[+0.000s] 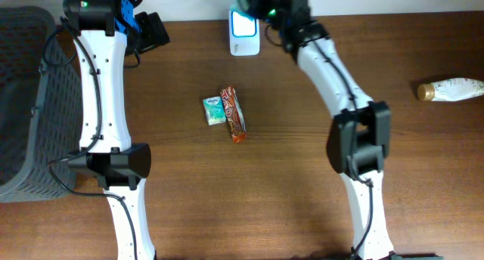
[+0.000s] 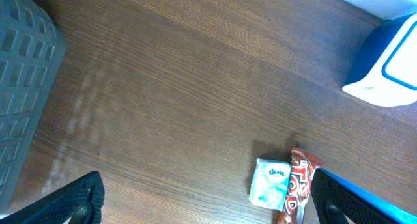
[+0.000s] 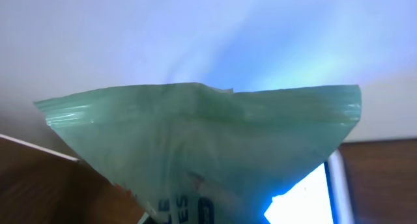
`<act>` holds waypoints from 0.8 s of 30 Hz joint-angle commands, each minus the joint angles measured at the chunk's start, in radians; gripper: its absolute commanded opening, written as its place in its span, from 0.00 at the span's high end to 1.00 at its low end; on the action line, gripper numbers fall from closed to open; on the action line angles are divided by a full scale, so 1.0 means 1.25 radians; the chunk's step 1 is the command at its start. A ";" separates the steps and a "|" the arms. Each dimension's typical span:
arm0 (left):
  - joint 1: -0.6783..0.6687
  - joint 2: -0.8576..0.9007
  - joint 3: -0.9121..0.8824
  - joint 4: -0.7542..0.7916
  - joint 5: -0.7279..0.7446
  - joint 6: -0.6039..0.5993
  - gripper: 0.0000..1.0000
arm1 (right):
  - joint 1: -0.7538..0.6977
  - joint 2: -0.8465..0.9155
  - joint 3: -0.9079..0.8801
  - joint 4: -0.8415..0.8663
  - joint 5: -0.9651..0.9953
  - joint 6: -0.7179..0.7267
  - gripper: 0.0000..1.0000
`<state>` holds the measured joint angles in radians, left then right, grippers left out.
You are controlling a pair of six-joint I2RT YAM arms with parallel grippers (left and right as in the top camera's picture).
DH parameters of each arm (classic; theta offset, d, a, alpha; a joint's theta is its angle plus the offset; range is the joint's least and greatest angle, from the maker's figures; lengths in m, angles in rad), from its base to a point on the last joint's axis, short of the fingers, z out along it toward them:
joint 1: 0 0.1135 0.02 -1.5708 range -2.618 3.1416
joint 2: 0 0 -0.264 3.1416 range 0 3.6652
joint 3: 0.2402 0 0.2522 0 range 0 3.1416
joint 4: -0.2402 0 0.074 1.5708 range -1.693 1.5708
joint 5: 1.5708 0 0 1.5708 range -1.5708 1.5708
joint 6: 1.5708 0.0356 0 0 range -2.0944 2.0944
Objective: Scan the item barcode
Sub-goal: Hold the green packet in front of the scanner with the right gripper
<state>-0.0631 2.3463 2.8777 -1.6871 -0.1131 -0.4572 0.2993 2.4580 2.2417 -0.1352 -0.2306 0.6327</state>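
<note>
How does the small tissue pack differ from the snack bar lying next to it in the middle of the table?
The tissue pack is pale green and white; the snack bar is red and brown. The tissue pack is short and nearly square; the snack bar is long and narrow. Both lie flat on the table, side by side, unheld.

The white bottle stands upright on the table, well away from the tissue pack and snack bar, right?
No, the white bottle lies on its side on the table, away from the tissue pack and snack bar; the overhead view shows it.
</note>
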 commanded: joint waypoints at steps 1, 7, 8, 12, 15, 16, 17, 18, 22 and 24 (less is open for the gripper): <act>0.001 -0.004 0.002 -0.001 -0.009 0.002 0.01 | 0.042 0.029 0.003 0.010 0.115 0.020 0.96; 0.001 -0.004 0.002 -0.001 -0.009 0.002 0.01 | 0.054 0.030 0.003 -0.018 0.178 -0.146 0.96; 0.001 -0.004 0.002 -0.001 -0.009 0.002 0.01 | 0.053 0.030 0.003 -0.049 0.208 -0.172 0.96; 0.001 -0.004 0.002 -0.001 -0.009 0.002 0.01 | 0.038 0.030 0.003 -0.131 0.305 -0.174 0.96; 0.001 -0.004 0.002 -0.001 -0.009 0.002 0.01 | 0.019 0.030 0.003 -0.151 0.302 -0.173 0.96; 0.001 -0.004 0.002 -0.001 -0.009 0.002 0.01 | 0.012 0.030 0.003 -0.159 0.298 -0.173 0.96; 0.001 -0.004 0.002 -0.001 -0.009 0.002 0.01 | 0.004 0.023 0.005 -0.174 0.298 -0.172 0.96; 0.001 -0.004 0.002 -0.001 -0.009 0.002 0.01 | -0.007 0.011 0.006 -0.190 0.298 -0.170 0.96; 0.001 -0.004 0.002 -0.001 -0.009 0.002 0.01 | -0.048 -0.043 0.007 -0.219 0.299 -0.168 0.96; 0.001 -0.004 0.002 -0.001 -0.009 0.002 0.01 | -0.080 -0.078 0.007 -0.251 0.300 -0.168 0.96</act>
<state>-0.0631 2.3463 2.8777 -1.6871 -0.1131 -0.4568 0.2565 2.5027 2.2364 -0.4252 0.1165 0.4320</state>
